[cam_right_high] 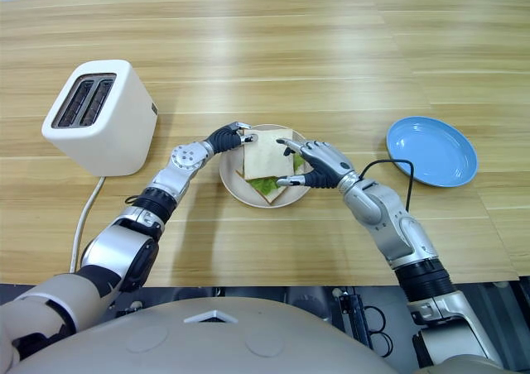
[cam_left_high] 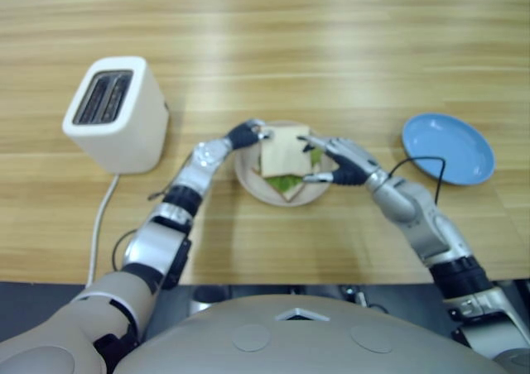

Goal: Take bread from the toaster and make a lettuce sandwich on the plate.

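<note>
Surface: light wood-grain table (cam_right_high: 331,51), long planks, matte with a soft sheen. A boxy white toaster (cam_right_high: 124,138) with rounded corners and two dark top slots is set at the left; its white cord (cam_right_high: 87,217) is run toward the near edge.

A round beige plate (cam_right_high: 236,194) is placed mid-table. The sandwich is stacked on it: a pale, square top slice (cam_right_high: 265,155) is laid over ruffled green lettuce (cam_right_high: 267,185), which is exposed at the near side.

The left hand (cam_right_high: 224,137) is curled at the slice's far-left corner, fingertips closed on it. The right hand (cam_right_high: 325,165) is open at the slice's right side, not yet gripping it, with one finger over the top and the thumb near the near edge.

A glossy round blue plate (cam_right_high: 432,151) is set to the right, well apart, with a thin black cable (cam_right_high: 397,163) looped beside it.
</note>
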Motion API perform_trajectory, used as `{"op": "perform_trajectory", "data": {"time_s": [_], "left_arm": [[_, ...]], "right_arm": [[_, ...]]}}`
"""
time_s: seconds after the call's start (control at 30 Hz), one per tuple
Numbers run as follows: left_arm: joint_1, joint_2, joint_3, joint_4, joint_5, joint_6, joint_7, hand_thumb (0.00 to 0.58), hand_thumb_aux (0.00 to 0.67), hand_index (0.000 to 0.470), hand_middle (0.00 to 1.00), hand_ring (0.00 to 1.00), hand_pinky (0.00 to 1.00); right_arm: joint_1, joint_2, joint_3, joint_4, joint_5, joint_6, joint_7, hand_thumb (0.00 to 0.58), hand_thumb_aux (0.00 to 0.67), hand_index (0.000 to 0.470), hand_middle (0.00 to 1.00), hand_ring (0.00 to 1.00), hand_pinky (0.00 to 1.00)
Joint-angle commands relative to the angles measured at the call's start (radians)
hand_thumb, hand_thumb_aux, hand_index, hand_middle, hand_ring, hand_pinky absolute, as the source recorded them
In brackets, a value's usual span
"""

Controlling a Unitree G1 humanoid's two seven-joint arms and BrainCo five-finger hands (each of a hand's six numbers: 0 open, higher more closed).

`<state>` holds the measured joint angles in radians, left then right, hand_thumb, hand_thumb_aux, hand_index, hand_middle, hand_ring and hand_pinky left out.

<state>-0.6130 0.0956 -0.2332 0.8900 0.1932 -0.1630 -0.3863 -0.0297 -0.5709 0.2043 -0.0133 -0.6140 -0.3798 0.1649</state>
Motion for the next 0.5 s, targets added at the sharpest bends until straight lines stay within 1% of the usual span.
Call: {"op": "perform_trajectory", "data": {"time_s": [0.03, 0.5], "left_arm": [[0.043, 0.002, -0.031, 0.077, 0.026, 0.056, -0.032, 0.580, 0.670, 0.460, 1.00, 1.00, 1.00], [0.073, 0.012, -0.060, 0.029, 0.039, 0.064, -0.073, 0.580, 0.670, 0.460, 1.00, 1.00, 1.00]], "right_arm": [[-0.002, 0.002, 0.021, 0.001, -0.026, 0.000, -0.004, 0.000, 0.000, 0.000, 0.26, 0.26, 0.26], [-0.014, 0.016, 0.043, -0.009, -0.064, 0.008, -0.020, 0.000, 0.000, 0.000, 0.26, 0.26, 0.26]]}}
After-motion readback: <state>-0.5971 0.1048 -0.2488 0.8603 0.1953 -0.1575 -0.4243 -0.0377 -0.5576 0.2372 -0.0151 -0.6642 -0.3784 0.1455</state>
